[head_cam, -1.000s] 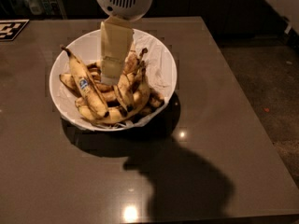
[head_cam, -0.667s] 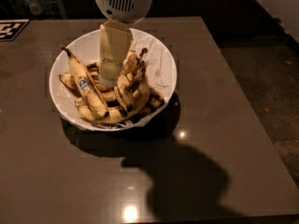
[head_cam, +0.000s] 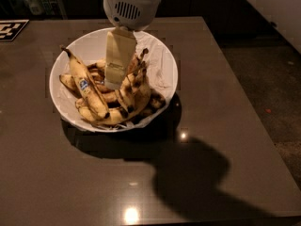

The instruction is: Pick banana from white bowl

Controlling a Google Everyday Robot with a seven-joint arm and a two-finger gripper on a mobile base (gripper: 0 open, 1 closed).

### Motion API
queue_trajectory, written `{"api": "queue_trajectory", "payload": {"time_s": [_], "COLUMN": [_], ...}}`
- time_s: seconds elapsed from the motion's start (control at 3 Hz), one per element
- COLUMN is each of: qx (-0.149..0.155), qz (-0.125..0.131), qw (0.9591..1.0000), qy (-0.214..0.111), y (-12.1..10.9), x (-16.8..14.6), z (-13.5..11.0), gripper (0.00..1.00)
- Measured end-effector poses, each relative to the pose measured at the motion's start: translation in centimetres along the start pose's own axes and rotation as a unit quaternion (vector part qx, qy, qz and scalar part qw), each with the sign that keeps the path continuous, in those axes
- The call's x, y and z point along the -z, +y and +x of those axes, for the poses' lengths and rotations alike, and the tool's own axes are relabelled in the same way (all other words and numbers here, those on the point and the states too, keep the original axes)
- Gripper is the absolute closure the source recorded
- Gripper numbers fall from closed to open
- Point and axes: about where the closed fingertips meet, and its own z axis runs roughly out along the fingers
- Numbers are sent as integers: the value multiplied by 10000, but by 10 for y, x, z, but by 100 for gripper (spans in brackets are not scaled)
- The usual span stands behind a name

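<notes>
Cream, flat-sided gripper (head_cam: 115,81) down among mottled bananas (head_cam: 89,92) in the round white bowl (head_cam: 70,55).
Curved, brown-streaked banana (head_cam: 137,86) lies just beside it; grip cannot be told; nothing has shifted since earlier.

gripper (head_cam: 115,81) in white bowl (head_cam: 162,55); lower end lost among bananas (head_cam: 136,91) (arm (head_cam: 131,4) cropped)

My gripper (head_cam: 114,82) hung down into the white bowl (head_cam: 165,62) near the bench's (head_cam: 225,126) far edge, just beside the streaked banana (head_cam: 138,86) among other bananas (head_cam: 87,86).
</notes>
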Motion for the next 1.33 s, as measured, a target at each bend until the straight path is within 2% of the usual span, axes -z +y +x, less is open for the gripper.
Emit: {"api": "queue_trajectory", "payload": {"time_s": [0.33, 1.0, 1.33], "qx": [6, 51, 18], "qz": [-186, -569, -702], "qw": [9998, 9983, 9975], "qy": [-57, -110, -48], "y": [-3, -6, -3], "x": [-9, -29, -38], "z": [-1, -6, -7], "gripper": [14, 21, 15]}}
